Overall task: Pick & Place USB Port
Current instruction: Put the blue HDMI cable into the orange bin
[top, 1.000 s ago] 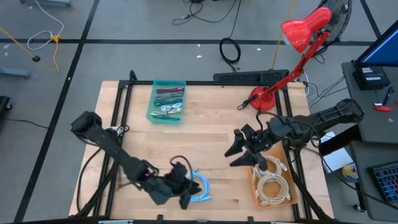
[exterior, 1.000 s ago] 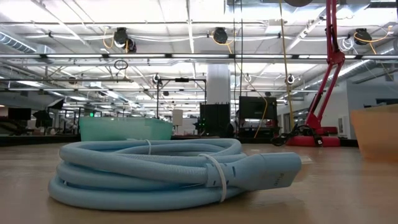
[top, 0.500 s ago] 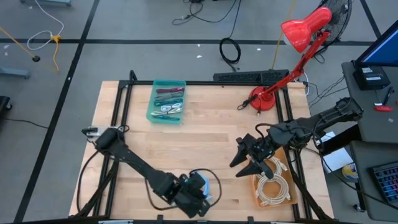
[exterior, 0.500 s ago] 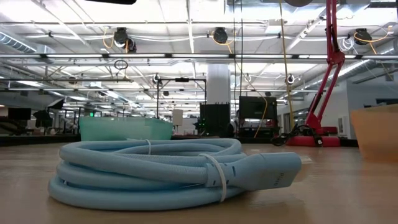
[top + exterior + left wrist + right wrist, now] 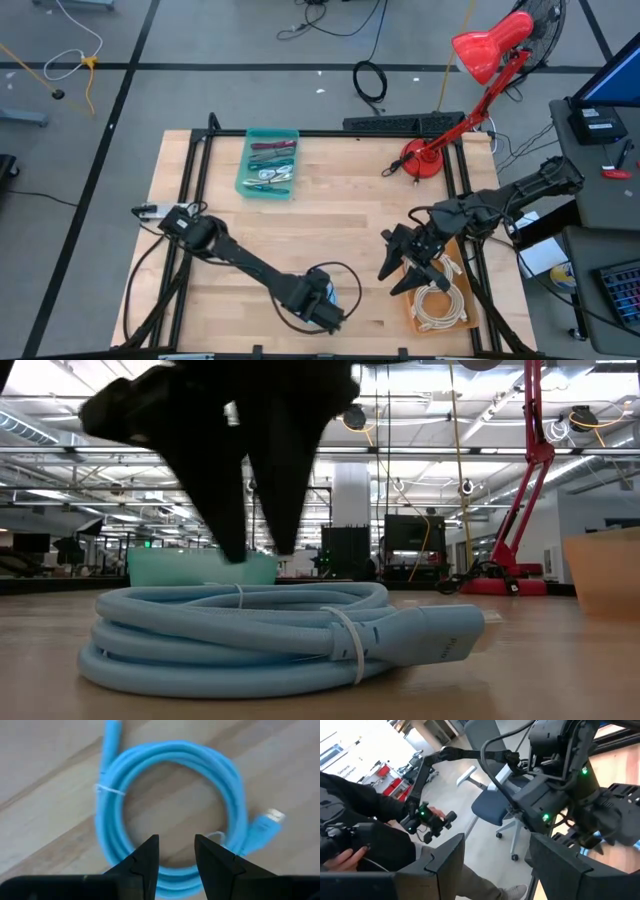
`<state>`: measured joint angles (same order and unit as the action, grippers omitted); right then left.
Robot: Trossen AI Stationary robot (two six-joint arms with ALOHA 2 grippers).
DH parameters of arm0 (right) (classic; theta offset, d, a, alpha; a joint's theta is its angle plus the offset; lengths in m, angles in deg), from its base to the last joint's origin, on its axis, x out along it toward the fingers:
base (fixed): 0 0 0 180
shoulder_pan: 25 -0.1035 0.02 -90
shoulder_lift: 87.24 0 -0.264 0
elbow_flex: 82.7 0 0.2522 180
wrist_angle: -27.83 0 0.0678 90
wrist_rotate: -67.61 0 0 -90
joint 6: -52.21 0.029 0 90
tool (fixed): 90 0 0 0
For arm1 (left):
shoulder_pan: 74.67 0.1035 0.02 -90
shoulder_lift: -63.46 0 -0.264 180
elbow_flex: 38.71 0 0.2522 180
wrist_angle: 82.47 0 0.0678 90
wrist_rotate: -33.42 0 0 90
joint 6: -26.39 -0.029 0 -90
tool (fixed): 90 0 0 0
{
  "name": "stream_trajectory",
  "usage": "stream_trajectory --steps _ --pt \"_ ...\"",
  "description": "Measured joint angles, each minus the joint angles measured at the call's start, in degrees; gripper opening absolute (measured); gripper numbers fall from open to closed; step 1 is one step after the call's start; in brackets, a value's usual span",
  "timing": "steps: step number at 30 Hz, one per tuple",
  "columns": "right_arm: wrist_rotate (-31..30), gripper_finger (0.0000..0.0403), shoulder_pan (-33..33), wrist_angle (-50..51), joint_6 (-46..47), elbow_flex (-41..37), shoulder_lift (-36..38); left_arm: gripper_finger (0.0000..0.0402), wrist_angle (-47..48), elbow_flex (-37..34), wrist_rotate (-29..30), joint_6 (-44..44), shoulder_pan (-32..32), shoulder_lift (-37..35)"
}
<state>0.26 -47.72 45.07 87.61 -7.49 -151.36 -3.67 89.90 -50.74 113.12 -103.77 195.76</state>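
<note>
A light blue USB cable (image 5: pixel 175 750), coiled and bound with white ties, lies flat on the wooden table near its front edge. Its flat plug (image 5: pixel 272 815) sticks out at one side, and in the low view it shows as (image 5: pixel 430 635). My left gripper (image 5: pixel 255 545) hangs open just above the coil (image 5: pixel 240 635), fingers pointing down and clear of it. In the high view it (image 5: pixel 325 308) covers most of the cable. My right gripper (image 5: pixel 392 270) is open and empty. It stays raised to the right of the coil, beside the orange tray.
An orange tray (image 5: pixel 438 295) of coiled white cables sits at the front right. A teal bin (image 5: pixel 268 162) of tools stands at the back. A red desk lamp (image 5: pixel 420 160) stands at the back right. A person holding controllers shows beyond the table (image 5: pixel 365 835).
My left gripper has moved a little toward the table's right edge and come down over the blue coil. It has tipped from a slant to pointing straight down, so its fingers now show in the low view. My right gripper has swung slightly toward the near edge. The cable has not moved.
</note>
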Motion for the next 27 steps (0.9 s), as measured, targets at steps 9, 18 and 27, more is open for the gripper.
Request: stream_trajectory --steps 9,18,27 --pt "0.1 0.0212 -0.3 0.2 0.3 0.0 0.2 0.0127 5.4 0.0 -1.4 4.7 -0.3 -0.8" --pt "-0.3 0.0212 -0.3 0.2 0.4 0.0 0.2 0.0156 5.8 0.0 -3.0 4.6 0.0 -0.8" --pt "-1.7 0.0212 -0.3 -0.2 0.6 0.0 0.2 0.0228 13.0 -0.5 -3.1 3.5 1.5 -0.8"
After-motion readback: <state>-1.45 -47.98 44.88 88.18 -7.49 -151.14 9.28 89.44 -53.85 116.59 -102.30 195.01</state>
